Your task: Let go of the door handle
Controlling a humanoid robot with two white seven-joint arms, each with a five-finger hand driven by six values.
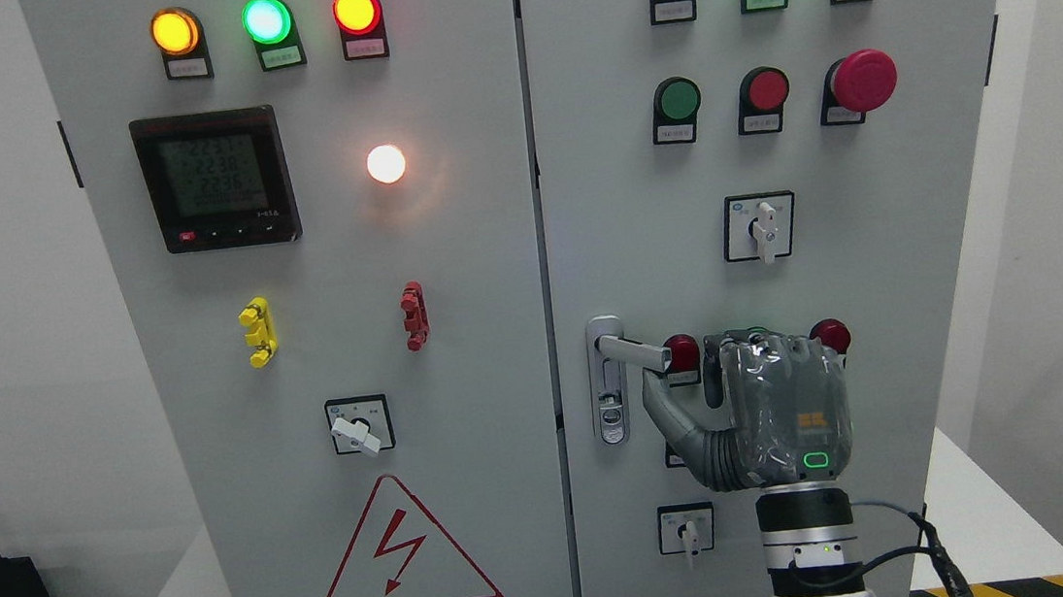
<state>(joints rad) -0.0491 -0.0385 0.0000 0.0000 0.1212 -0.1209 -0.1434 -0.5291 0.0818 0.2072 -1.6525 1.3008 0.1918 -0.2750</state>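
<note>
Your right hand (776, 407) is up in front of the right cabinet door (912, 203), back of the palm facing you, fingers loosely curled and holding nothing. The thumb (664, 408) reaches up-left, its tip just under the free end of the door handle (632, 347) — touching or a hair apart, you can't tell. The handle's lever points right from its plate by the door's left edge. Red buttons (681, 354) peek out behind the fingers. Left door: lit lamps (266, 20), meter (216, 180), warning triangle (408, 564).
</note>
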